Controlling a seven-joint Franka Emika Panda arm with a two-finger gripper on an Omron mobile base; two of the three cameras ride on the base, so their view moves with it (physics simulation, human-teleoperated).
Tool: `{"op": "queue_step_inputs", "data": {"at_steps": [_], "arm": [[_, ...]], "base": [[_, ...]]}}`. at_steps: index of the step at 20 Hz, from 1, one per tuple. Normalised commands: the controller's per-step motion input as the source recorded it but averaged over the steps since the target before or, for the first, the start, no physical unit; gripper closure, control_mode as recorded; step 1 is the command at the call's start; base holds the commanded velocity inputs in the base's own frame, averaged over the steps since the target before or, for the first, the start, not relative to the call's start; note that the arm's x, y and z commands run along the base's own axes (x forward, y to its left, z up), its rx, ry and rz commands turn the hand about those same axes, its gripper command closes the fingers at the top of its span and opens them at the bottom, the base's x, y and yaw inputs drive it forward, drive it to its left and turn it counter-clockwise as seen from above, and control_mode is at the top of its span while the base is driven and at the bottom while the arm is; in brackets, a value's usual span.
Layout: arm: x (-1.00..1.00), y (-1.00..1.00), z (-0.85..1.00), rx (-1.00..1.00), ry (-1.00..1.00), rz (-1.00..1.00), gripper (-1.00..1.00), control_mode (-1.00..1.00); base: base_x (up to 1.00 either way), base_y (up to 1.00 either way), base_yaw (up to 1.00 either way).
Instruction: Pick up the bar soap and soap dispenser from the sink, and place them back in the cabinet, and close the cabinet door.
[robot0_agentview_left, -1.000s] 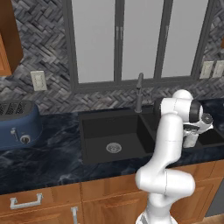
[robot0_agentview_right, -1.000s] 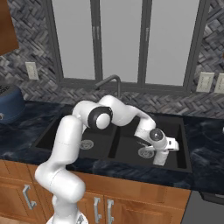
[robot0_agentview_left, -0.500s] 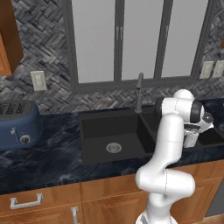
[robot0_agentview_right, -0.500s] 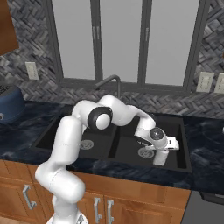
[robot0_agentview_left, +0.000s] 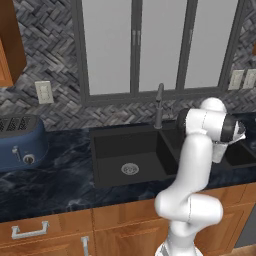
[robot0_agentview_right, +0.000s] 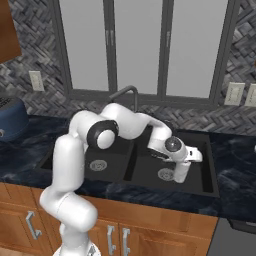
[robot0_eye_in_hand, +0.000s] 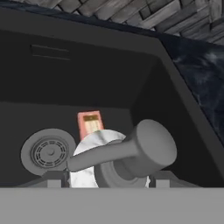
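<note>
Soap items in the right basin of the sink (robot0_eye_in_hand: 87, 74), gripper (robot0_agentview_right: 180, 172) lowered over them.

The bar soap (robot0_eye_in_hand: 89, 124) was seen flat on the basin floor, at 1 o'clock from the round drain (robot0_eye_in_hand: 48, 152). The soap dispenser (robot0_eye_in_hand: 127, 157), grey pump head uppermost, was seen just beside it at 5 o'clock, between the finger tips (robot0_eye_in_hand: 52, 178). Whether the jaws were closed on it could not be told.

Black sink (robot0_agentview_right: 210, 165); pinkish soap (robot0_eye_in_hand: 89, 124); white dispenser (robot0_eye_in_hand: 131, 153) with a grey pump; dark blue marbled table (robot0_agentview_left: 60, 170); grey herringbone wall (robot0_agentview_left: 52, 55); blue toaster (robot0_agentview_left: 20, 142)
</note>
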Motion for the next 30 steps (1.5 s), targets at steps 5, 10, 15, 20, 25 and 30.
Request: {"op": "queue_step_inputs", "data": {"at_steps": [5,10,15,20,25,30], "arm": [[-0.01,0.44,0.81,-0.05,-0.08,-0.07,1.0,-1.0],[-0.03,0.45,0.91,-0.06,-0.06,-0.07,1.0,-1.0],[0.0,0.31,0.96,-0.05,0.0,-0.01,1.0,-1.0],[0.0,0.28,0.9,-0.05,0.0,0.0,1.0,-1.0],[-0.01,0.09,0.99,-0.01,0.04,0.0,1.0,-1.0],[-0.04,0.05,1.0,0.0,0.1,0.0,1.0,-1.0]], "base": [[0.0,0.0,0.0],[0.0,0.0,0.0],[0.0,0.0,0.0],[0.0,0.0,0.0],[0.0,0.0,0.0],[0.0,0.0,0.0]]}}
